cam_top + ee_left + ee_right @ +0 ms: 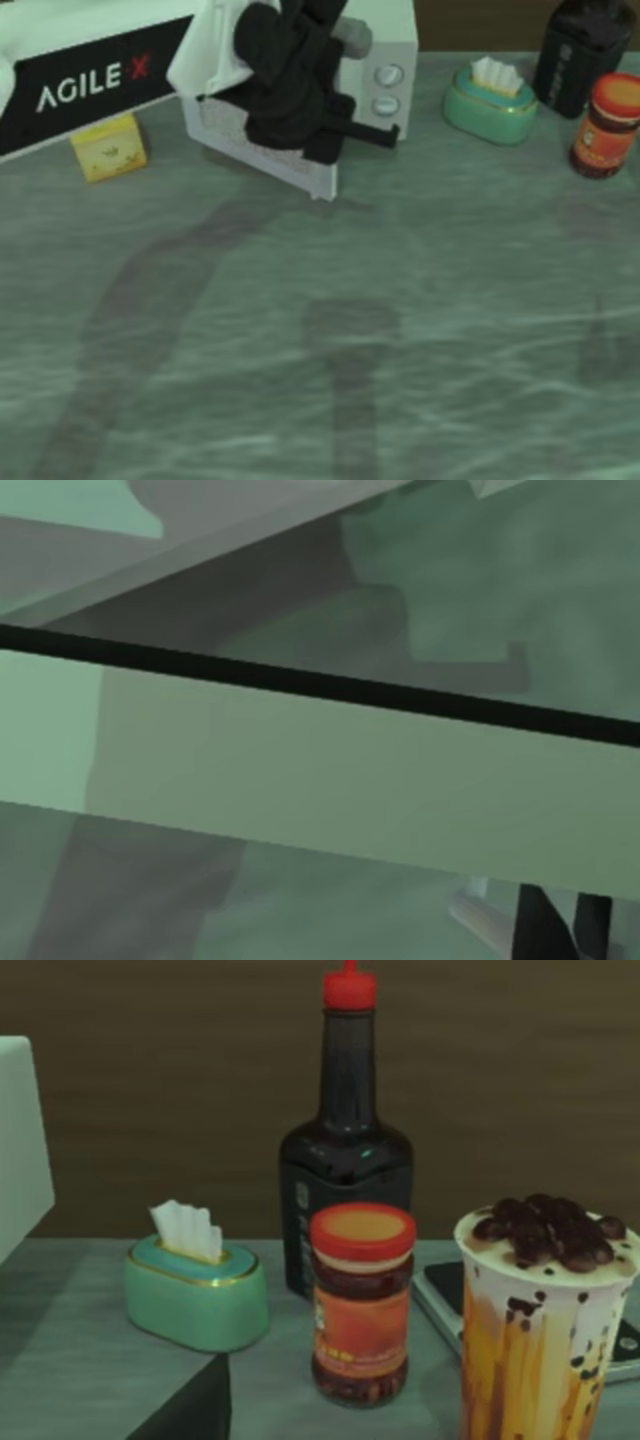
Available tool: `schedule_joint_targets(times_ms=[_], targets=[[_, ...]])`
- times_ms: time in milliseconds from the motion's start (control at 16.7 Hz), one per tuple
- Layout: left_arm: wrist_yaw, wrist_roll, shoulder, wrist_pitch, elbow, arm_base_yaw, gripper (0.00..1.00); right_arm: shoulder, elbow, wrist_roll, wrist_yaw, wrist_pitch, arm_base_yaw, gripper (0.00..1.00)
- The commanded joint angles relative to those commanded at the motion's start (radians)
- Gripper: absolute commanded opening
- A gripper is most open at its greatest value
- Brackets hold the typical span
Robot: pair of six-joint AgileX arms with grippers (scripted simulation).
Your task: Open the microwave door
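The white microwave (385, 40) stands at the back of the table, its two round knobs showing on the right front panel. Its door (262, 160), white with a grey speckled window, is swung partway out toward the table's front, hinged at the left. My left gripper (393, 132) hangs over the door's free end beside the knob panel. In the left wrist view its dark fingers (540, 930) stand close together against the door's pale edge (350, 770). My right arm is outside the top view. Only a dark part of the right gripper (190, 1410) shows, with the microwave's corner (20, 1140) beside it.
A yellow box (108, 148) sits left of the microwave. To its right are a green tissue box (490, 100), a dark sauce bottle (583, 45) and a red-lidded jar (608, 125). A bubble tea cup (540, 1310) stands close to the right wrist camera.
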Motion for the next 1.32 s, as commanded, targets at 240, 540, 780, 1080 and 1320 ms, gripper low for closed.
schedule_joint_targets(times_ms=[240, 540, 780, 1080, 1320], targets=[[0.0, 0.0, 0.0, 0.0, 0.0, 0.0, 0.0, 0.0, 0.0, 0.0, 0.0, 0.0, 0.0, 1.0], [0.0, 0.0, 0.0, 0.0, 0.0, 0.0, 0.0, 0.0, 0.0, 0.0, 0.0, 0.0, 0.0, 1.0], [0.0, 0.0, 0.0, 0.0, 0.0, 0.0, 0.0, 0.0, 0.0, 0.0, 0.0, 0.0, 0.0, 1.0], [0.034, 0.052, -0.033, 0.017, -0.052, 0.011, 0.0, 0.0, 0.0, 0.0, 0.0, 0.0, 0.0, 1.0], [0.075, 0.13, -0.081, 0.041, -0.116, 0.034, 0.0, 0.0, 0.0, 0.0, 0.0, 0.0, 0.0, 1.0]])
